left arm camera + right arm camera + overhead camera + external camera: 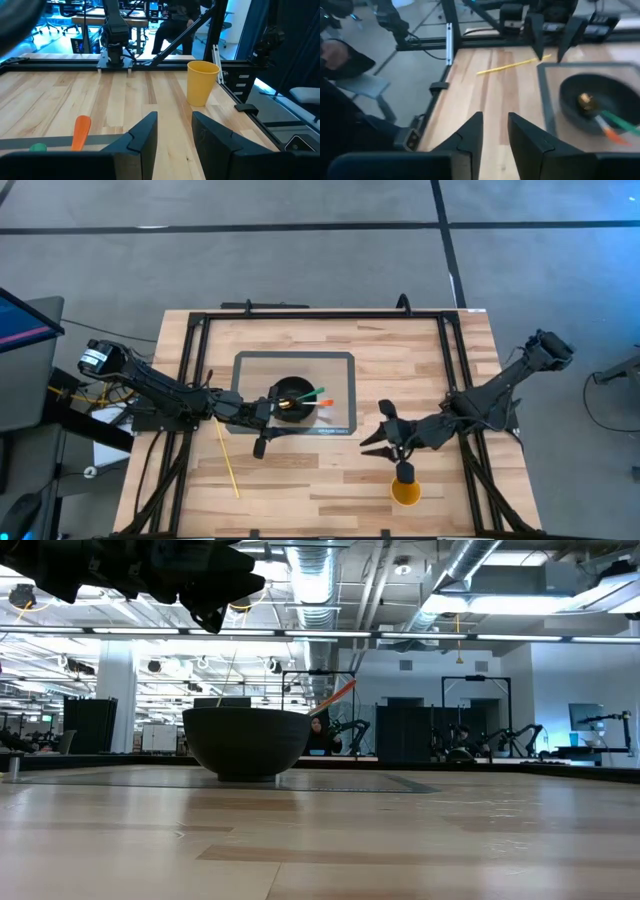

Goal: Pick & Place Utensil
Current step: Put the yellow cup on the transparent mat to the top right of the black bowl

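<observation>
Utensils sit just ahead of the left claw [262,430]: an orange-handled one [330,402] and a green-handled one [312,395] lean out of a black bowl [293,399], their handles pointing away from that claw toward the right arm's side. The left claw hovers above the table [330,480] at the near edge of a grey mat [250,365], its 2 fingers [145,137] parted with a narrow gap and nothing between them. The bowl stands on the mat, just beyond the fingertips, with a brownish object [587,101] lying inside it. In the left wrist view the orange handle [81,131] and a bit of green [37,147] show close in front of the fingers, and a yellow cup [202,82] stands well beyond them.

Beside the left claw, on the bare wood toward the table's front edge, lies a thin yellow stick [226,458], apart from the mat.

The right claw [372,442] hangs across the table from the left one, pointing toward the mat's edge; its fingers [470,135] stand slightly apart and hold nothing. The yellow cup [405,488] stands upright close by it, toward the table's front edge. In the right wrist view the stick [512,64] and bowl [600,102] lie well ahead of its fingertips.
</observation>
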Robot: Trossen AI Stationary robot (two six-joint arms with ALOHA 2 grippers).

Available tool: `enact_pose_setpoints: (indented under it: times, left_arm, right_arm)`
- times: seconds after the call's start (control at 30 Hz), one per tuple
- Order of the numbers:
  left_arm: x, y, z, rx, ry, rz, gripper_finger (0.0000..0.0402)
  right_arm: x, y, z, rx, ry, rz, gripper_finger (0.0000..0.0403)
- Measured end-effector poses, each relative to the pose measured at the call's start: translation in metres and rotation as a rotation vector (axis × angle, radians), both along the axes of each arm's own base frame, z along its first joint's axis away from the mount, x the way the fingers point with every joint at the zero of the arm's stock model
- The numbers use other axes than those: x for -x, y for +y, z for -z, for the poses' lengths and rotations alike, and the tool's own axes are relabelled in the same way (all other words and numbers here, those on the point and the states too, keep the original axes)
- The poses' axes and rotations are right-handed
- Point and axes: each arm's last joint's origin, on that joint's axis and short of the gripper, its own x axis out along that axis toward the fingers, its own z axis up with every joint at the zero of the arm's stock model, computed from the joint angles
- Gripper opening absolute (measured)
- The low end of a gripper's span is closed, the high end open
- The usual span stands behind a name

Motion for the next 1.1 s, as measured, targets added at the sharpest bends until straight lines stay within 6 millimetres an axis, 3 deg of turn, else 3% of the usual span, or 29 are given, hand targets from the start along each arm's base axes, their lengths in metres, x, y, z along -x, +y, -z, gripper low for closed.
enact_pose_setpoints:
  times: [0.3, 0.5, 0.83, 1.1]
  left_arm:
    - [0.000, 0.001, -0.001, -0.040, -0.013, 0.002, 0.0121]
    - [0.000, 0.001, -0.001, -0.035, -0.012, 0.001, 0.0121]
    - [0.000, 0.001, 0.000, -0.037, -0.005, 0.000, 0.0121]
    - [0.000, 0.001, 0.000, -0.037, -0.006, 0.000, 0.0121]
  right_arm:
    - [0.005, 0.009, 0.001, -0.099, 0.029, -0.001, 0.0149]
    - [0.007, 0.031, 0.023, -0.014, 0.137, -0.144, 0.0175]
    - [0.013, 0.066, 0.059, -0.211, 0.400, -0.194, 0.0155]
    - [0.025, 0.079, 0.065, -0.416, 0.572, -0.144, 0.0147]
